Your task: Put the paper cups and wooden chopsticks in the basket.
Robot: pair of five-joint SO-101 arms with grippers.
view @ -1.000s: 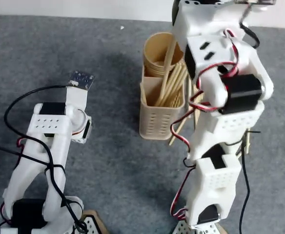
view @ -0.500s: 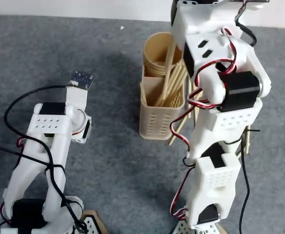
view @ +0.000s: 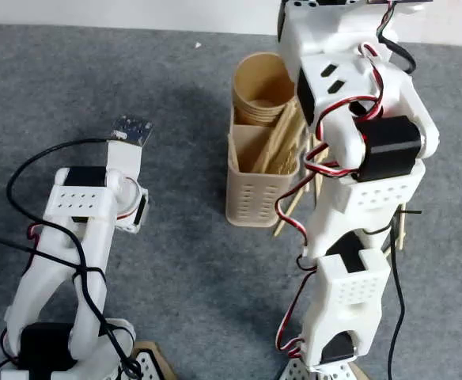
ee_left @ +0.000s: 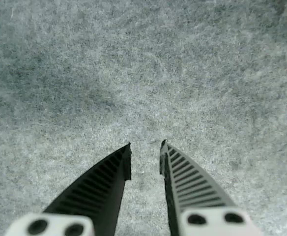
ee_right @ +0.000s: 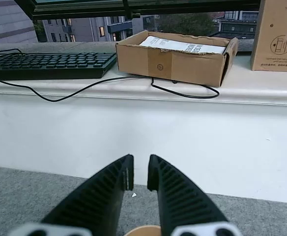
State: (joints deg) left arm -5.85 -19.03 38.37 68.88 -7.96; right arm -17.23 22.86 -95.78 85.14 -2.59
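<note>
The basket [view: 259, 202] stands between my two arms, closer to the right arm [view: 365, 182]. Its far compartment holds the stacked paper cups [view: 261, 83]; its near one holds a sheaf of wooden chopsticks [view: 278, 146] leaning toward that arm. By my reading the job is not finished: a loose chopstick [view: 291, 214] lies on the grey mat [view: 176, 261] just beside the basket's near right corner; its long axis runs slantwise from near-left to far-right and passes under the right arm. A second stick [view: 401, 229] shows at the arm's outer side, lying roughly near to far. The right arm is plainly the nearer to both; the left arm [view: 81, 214] sits well apart across the mat.

The right gripper [ee_right: 139, 169] has its jaws parted by a narrow slit with nothing between them. It is raised and looks level at the wall, with a cup rim [ee_right: 144, 230] just under its tips. So the loose sticks lie below and behind the jaws, toward the arm's base; I judge it must draw back and tip down, then close across a stick's width. The left gripper [ee_left: 145, 150] points down at bare mat, jaws a little apart and empty.

The high view tells me where the sticks lie against the arm; the wrist views tell me how the jaws stand. The right wrist view adds a keyboard [ee_right: 50, 64] and a cardboard box [ee_right: 175, 51] on the ledge behind.
</note>
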